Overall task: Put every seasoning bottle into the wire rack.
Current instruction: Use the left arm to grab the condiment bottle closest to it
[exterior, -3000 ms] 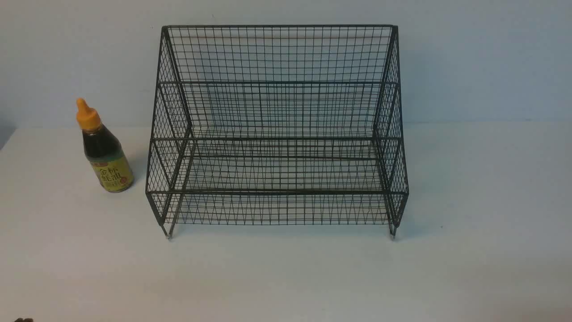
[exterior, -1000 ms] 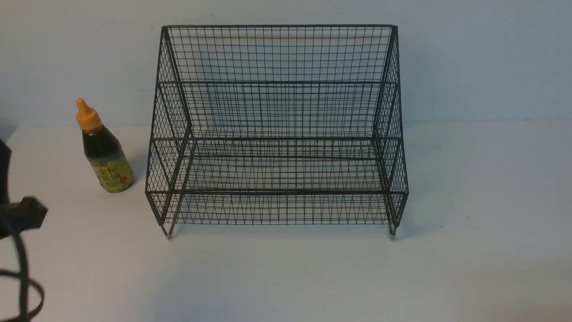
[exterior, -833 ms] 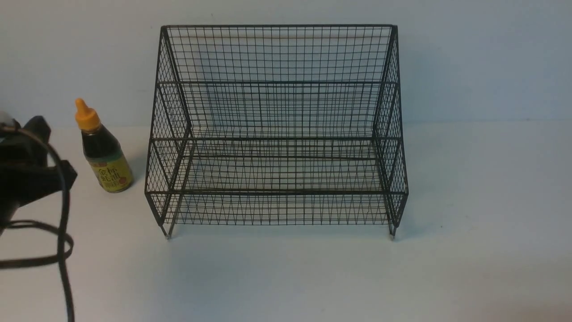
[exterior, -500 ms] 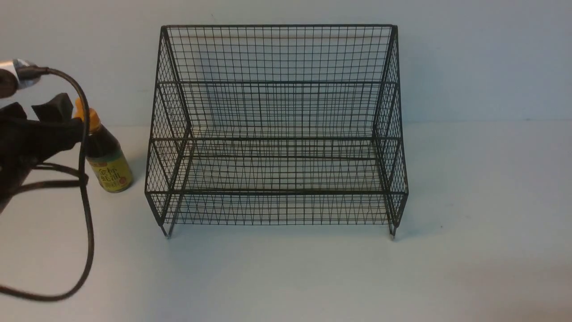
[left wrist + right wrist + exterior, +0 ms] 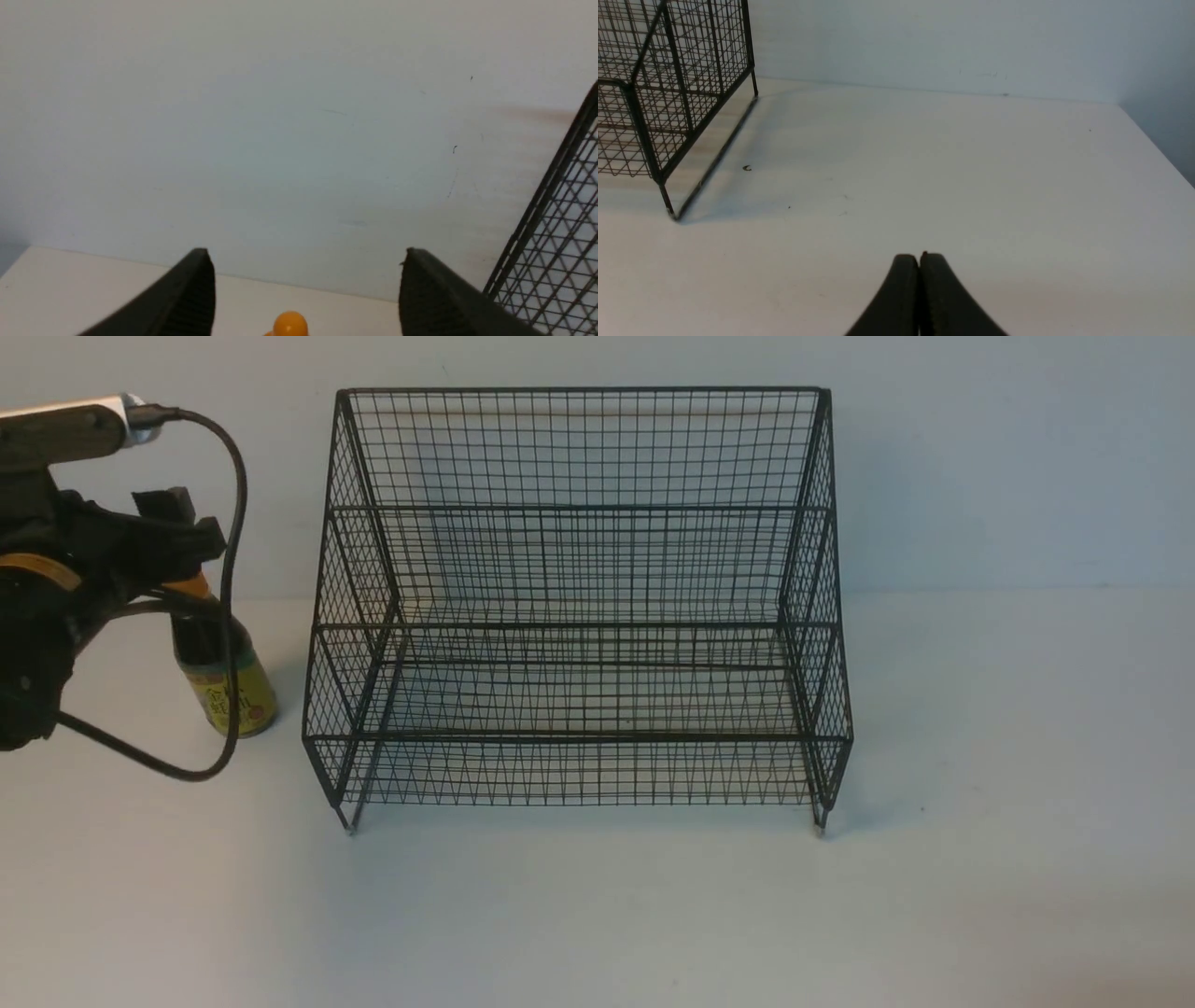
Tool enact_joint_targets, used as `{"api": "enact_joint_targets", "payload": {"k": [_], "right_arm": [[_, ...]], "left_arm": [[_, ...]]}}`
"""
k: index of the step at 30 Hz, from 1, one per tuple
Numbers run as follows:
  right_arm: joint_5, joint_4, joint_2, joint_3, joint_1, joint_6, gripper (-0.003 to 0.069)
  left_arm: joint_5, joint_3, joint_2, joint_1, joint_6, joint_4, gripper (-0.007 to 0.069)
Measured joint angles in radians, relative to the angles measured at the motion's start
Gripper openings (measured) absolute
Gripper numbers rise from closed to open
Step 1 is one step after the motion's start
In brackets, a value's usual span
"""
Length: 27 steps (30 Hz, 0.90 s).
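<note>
My left gripper (image 5: 187,527) (image 5: 306,254) is spread wide around the top of the seasoning bottle (image 5: 238,695) (image 5: 289,324), which stands upright, nozzle pointing up, on the table (image 5: 597,915) just left of the wire rack (image 5: 579,616). My right gripper (image 5: 920,256) is pressed together.

seasoning bottle (image 5: 250,695) on table (image 5: 980,803), just l. of wire rack (image 5: 579,736); left gripper (image 5: 187,527) straddles bottle cap.
</note>
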Motion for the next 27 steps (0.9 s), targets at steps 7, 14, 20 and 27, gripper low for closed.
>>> {"api": "enact_joint_targets", "payload": {"k": [7, 14, 20, 27], "right_arm": [[0.000, 0.000, 0.000, 0.000, 0.000, 0.000, -0.0015], [0.000, 0.000, 0.000, 0.000, 0.000, 0.000, -0.0015], [0.000, 0.000, 0.000, 0.000, 0.000, 0.000, -0.0015], [0.000, 0.000, 0.000, 0.000, 0.000, 0.000, -0.0015]], "left_arm": [[0.006, -0.040, 0.093, 0.000, 0.059, -0.042, 0.0482], [-0.049, -0.046, 0.166, 0.000, 0.084, -0.070, 0.0475], [-0.058, -0.047, 0.184, 0.002, 0.085, -0.069, 0.0274], [0.014, -0.042, 0.135, 0.018, 0.087, -0.064, 0.0270]]}}
